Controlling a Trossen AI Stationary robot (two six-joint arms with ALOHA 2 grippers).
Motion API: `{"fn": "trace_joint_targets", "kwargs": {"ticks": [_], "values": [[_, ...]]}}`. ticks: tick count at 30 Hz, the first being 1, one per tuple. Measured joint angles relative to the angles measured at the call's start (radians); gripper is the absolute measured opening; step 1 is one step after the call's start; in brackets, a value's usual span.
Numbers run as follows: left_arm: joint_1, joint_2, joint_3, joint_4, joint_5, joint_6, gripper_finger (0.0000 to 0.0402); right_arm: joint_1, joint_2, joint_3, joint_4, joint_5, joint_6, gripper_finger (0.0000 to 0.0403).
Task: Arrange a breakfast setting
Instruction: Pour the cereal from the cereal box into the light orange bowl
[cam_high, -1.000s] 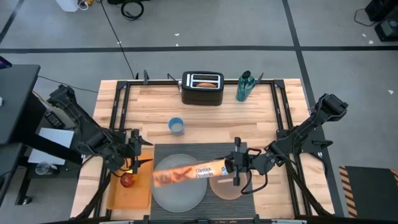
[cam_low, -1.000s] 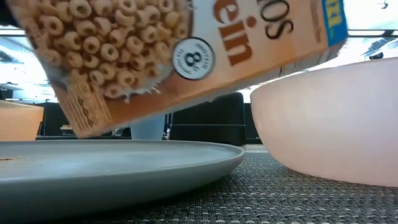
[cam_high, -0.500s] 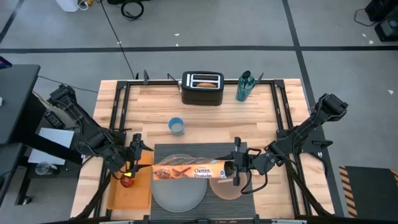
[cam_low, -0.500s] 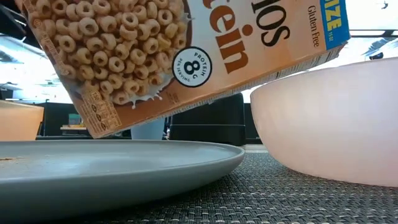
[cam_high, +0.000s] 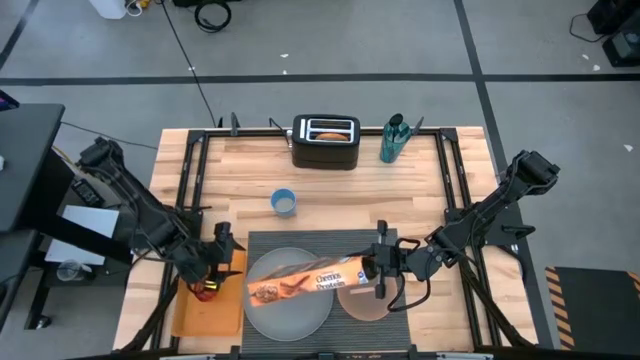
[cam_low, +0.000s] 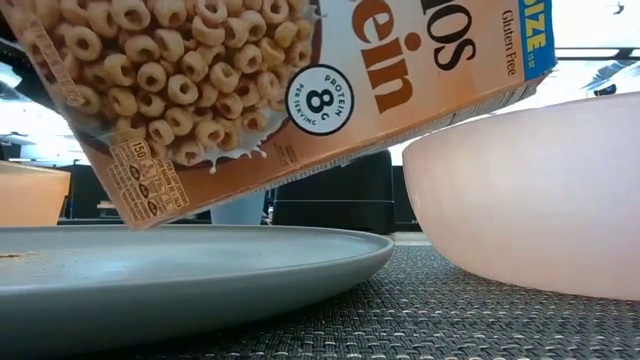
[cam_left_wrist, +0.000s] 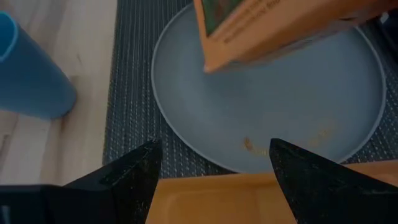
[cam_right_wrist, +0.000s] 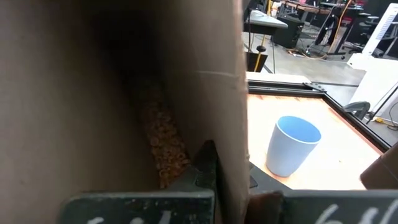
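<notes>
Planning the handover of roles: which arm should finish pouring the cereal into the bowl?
The right. Its tool already grips the cereal box, held tilted over the plate beside the pink bowl. The left tool sits open by the apple, farther from the bowl.

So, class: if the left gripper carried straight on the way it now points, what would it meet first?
Probably the grey plate: the left gripper, open, points across an orange board at it. The cereal box hangs above; depth is unclear.

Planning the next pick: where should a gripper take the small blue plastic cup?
Grip the small blue plastic cup across its rim, coming straight down from above. It stands upright with its mouth open on bare wood behind the dark grey woven placemat, so nothing crowds its sides.
</notes>
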Motion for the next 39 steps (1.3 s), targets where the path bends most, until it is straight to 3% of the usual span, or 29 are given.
{"fn": "trace_joint_targets", "kwargs": {"ticks": [10,17,28,39], "values": [[0.0,0.165,0.0,0.264,-0.044,0.072,0.0304,-0.001,0.0,0.0,0.005,0.007,0.0,0.0004],[0.0,0.262,0.0,0.425,-0.164,0.153,0.0304,-0.001,0.0,0.0,0.005,0.007,0.0,0.0004],[-0.056,0.283,0.001,0.484,-0.087,0.159,0.0304,-0.003,0.0,0.0,0.008,0.025,0.022,0.0004],[-0.083,0.285,-0.002,0.607,-0.336,0.187,0.0304,-0.006,-0.004,0.0,0.059,0.036,0.026,0.0004]]}}
